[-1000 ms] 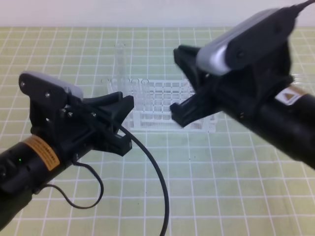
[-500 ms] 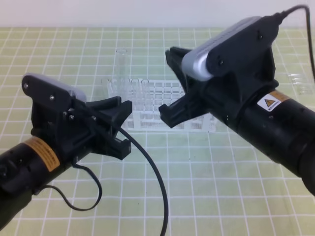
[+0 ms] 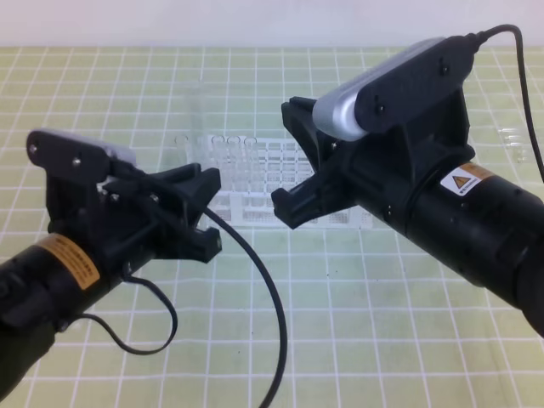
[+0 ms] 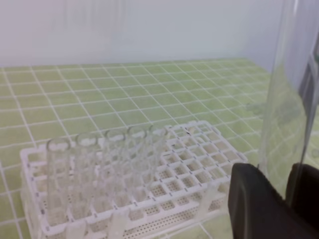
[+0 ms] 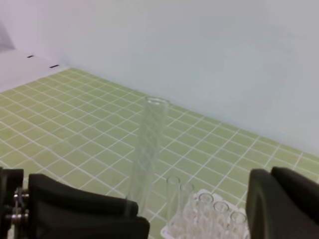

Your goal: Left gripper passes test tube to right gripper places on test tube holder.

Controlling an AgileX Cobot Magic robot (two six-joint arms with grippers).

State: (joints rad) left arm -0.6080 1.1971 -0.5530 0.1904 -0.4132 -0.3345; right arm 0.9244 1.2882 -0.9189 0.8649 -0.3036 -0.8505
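Standing upright | test tube (image 4: 286, 99) | apparently between left gripper (image 4: 279, 199) fingers (image 4: 254, 204)

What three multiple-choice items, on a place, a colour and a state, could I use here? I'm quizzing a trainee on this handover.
1. Where is the long test tube?
A. Slotted in the holder
B. Gripped in the left tool
C. Lying flat beside the holder

2. What colour is the test tube holder?
A. Blue
B. Black
C. White

3. How does the long test tube stand?
A. Upright
B. Horizontal
C. Snapped in two

Key:
1 B: the test tube rises from the left tool, its black fingers on either side.
2 C: the test tube holder is a white lattice.
3 A: the tube points straight up, mouth on top.
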